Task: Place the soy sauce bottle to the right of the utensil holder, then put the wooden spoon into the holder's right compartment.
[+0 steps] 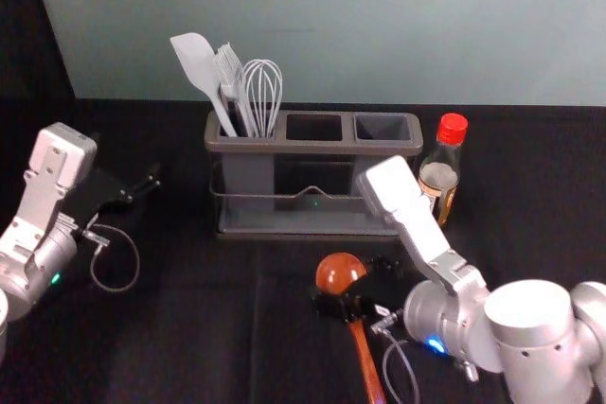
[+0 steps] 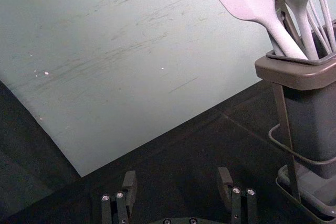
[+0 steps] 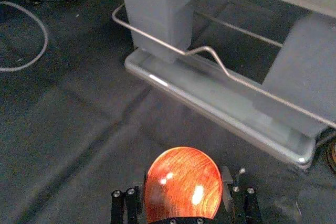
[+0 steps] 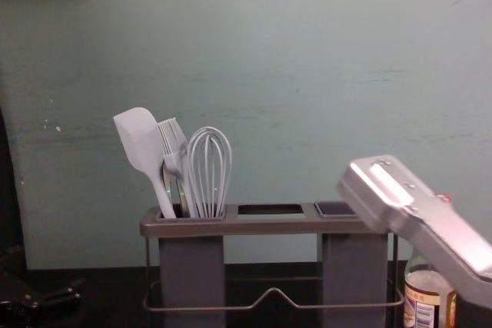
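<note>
My right gripper [image 1: 346, 302] is low over the table in front of the utensil holder [image 1: 312, 232]. Its fingers stand wide, one on each side of the wooden spoon [image 1: 339, 272]; the spoon's handle points toward me. In the right wrist view the spoon's round bowl [image 3: 184, 184] lies between the fingertips of the right gripper [image 3: 184, 190]. To the right of the holder stands the soy sauce bottle [image 1: 440, 172], upright with a red cap; in the chest view the right arm partly covers the bottle [image 4: 423, 297]. My left gripper [image 1: 142, 186] is parked at the left; in its wrist view the left gripper [image 2: 177, 187] is open and empty.
A white spatula [image 1: 197, 63], a brush and a whisk [image 1: 262, 92] stand in the holder's left compartment. Its middle and right compartments [image 1: 383, 128] show nothing standing in them. A wall rises behind the black-covered table.
</note>
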Motion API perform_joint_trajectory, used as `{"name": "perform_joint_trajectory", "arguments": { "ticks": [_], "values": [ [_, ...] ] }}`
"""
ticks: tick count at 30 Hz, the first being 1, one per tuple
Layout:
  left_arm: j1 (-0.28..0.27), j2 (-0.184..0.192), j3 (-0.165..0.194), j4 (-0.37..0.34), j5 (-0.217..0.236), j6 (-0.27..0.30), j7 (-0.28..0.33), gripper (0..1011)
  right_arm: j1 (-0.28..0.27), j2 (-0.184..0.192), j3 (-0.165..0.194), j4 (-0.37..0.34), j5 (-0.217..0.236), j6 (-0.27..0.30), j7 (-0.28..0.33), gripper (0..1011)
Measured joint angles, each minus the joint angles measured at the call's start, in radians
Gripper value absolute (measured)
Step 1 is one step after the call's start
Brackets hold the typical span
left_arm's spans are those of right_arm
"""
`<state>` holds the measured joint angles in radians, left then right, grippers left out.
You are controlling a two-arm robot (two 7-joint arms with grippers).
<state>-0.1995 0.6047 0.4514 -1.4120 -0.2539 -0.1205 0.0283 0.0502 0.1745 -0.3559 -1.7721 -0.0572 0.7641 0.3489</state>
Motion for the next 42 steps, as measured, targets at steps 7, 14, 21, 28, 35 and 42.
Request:
{"name": "perform_joint_trajectory", "arguments": {
  "ticks": [7,14,21,28,35,42],
  "values": [
    [0.000,0.000,0.000,0.000,0.000,0.000,0.000,1005,-0.073,0.065,0.032,-0.095,0.003,0.004,0.051,843],
    [0.000,0.000,0.000,0.000,0.000,0.000,0.000,1005,-0.147,0.132,0.067,-0.180,0.002,-0.012,0.067,842],
    [0.000,0.000,0.000,0.000,0.000,0.000,0.000,1005,-0.222,0.180,0.118,-0.248,-0.007,-0.093,0.063,843],
    [0.000,0.000,0.000,0.000,0.000,0.000,0.000,1005,-0.280,0.201,0.171,-0.276,0.034,-0.277,0.057,843],
    [0.000,0.000,0.000,0.000,0.000,0.000,0.000,1005,-0.314,0.205,0.211,-0.281,0.089,-0.462,0.044,842],
    [0.000,0.000,0.000,0.000,0.000,0.000,0.000,1005,-0.341,0.208,0.239,-0.294,0.129,-0.600,0.028,842]
  ]
}}
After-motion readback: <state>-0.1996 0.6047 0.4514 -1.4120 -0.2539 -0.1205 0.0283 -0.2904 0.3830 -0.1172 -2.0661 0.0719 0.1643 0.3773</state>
